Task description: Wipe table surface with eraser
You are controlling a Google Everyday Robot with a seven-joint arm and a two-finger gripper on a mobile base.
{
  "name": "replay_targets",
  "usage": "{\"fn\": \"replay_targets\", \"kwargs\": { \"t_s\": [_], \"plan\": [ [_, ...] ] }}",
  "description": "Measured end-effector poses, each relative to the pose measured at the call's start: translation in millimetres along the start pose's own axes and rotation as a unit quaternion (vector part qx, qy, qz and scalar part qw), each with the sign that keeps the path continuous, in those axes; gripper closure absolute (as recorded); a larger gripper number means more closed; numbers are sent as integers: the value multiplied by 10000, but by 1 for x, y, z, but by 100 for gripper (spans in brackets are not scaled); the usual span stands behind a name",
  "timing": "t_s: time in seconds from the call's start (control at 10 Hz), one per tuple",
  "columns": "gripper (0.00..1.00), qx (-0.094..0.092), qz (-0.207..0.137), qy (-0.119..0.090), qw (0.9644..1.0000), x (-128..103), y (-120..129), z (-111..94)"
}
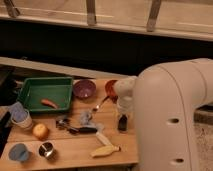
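while pincer (122,124) hangs over table (75,151), eraser (88,130) near

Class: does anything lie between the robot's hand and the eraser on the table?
Nothing visible does. The hand is low over the table surface, just right of the eraser, with bare wood between them. The cream brush lies nearer the front edge, outside that gap.

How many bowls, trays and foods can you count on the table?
Bowls: 2 (purple bowl, red bowl)
Trays: 1 (green tray)
Foods: 3 (carrot in the tray, round orange fruit, banana)
Total: 6
The gripper hangs over the table surface, near the red bowl.
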Motion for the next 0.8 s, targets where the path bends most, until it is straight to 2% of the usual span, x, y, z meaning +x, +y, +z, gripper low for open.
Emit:
{"fn": "replay_targets", "kwargs": {
  "t_s": [0.2, 0.4, 0.5, 0.7, 0.8],
  "plan": [
    [100, -13, 62, -50, 10000, -2, -14, -3],
    [100, -63, 38, -111, 9999, -7, -12, -5],
    [100, -102, -5, -153, 9998, -11, -4, -7],
    [100, -218, -187, -260, 9992, -22, 31, -14],
    [100, -290, -317, -320, 9986, -29, 59, -18]
  ]
}}
